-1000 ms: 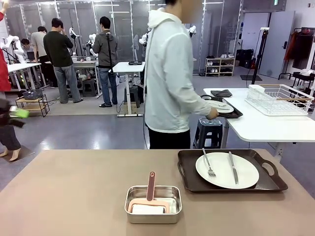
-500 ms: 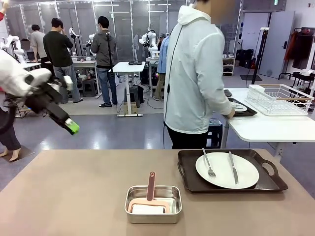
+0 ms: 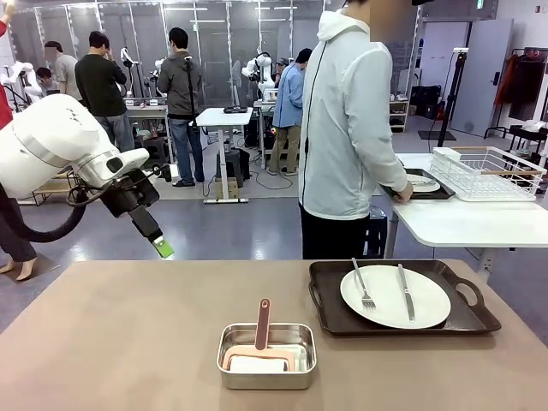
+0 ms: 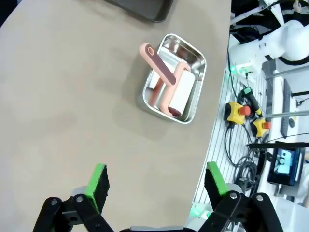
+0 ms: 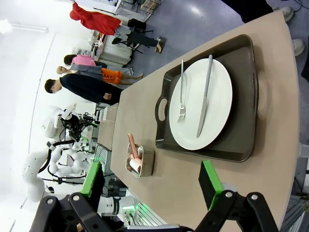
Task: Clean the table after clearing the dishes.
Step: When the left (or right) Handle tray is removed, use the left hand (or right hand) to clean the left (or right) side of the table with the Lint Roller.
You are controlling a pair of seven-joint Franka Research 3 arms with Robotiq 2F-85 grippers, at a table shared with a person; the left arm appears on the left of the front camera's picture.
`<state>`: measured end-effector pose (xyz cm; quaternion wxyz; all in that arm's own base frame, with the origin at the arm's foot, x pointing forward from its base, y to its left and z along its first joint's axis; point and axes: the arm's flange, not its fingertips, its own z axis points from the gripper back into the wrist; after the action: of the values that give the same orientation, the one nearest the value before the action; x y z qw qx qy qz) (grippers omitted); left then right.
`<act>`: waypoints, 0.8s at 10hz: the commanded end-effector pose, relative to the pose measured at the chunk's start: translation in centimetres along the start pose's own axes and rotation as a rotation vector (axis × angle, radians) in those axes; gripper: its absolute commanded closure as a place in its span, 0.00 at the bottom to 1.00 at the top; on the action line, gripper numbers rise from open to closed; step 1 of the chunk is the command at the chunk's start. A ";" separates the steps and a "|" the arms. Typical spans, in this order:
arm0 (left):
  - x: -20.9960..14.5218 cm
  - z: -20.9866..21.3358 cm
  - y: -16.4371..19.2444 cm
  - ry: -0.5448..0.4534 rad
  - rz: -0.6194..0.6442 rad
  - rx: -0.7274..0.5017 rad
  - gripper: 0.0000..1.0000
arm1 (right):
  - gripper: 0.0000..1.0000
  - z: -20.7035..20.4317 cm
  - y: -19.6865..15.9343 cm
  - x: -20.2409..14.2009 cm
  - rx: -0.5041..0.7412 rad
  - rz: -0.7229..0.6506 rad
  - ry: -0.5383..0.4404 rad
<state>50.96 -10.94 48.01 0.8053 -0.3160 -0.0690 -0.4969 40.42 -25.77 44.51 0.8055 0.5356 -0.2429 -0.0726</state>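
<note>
At left of the front view, the left arm's fingers [image 3: 161, 247] hang spread and empty over the far edge of the worktop [image 3: 128, 342]. Low centre, a steel pan [image 3: 266, 355] holds a pink-handled roller [image 3: 261, 330]. Right of it, a dark tray [image 3: 330, 295] carries a white plate [image 3: 385, 298], fork [image 3: 363, 287] and knife [image 3: 405, 293]. The right arm's fingers [image 5: 208, 181] also gape empty.

The left arm [image 3: 60, 141] is a smooth, rounded white shell, with a black cable [image 3: 38, 237] looping behind the jaws. The left gripper [image 4: 157, 176] and right gripper [image 5: 150, 179] have black linked fingers [image 4: 89, 212], round pivots at the base of the jaws, and bright green pads [image 4: 99, 181] at the tips.
</note>
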 end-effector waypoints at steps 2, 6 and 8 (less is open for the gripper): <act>-0.2 0.4 -0.4 0.004 0.004 0.006 0.00 | 0.00 0.1 0.3 -0.2 0.002 0.003 0.001; 0.0 0.1 0.0 0.000 0.001 0.002 0.00 | 0.00 0.1 0.3 -0.2 0.002 0.003 0.001; 4.2 -2.3 2.2 0.109 -0.078 -0.059 0.00 | 0.00 0.1 0.3 -0.2 0.002 0.003 0.001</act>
<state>51.94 -13.19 47.24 0.7943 -0.3126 -0.0518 -0.5183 40.42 -25.76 44.52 0.8055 0.5356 -0.2430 -0.0724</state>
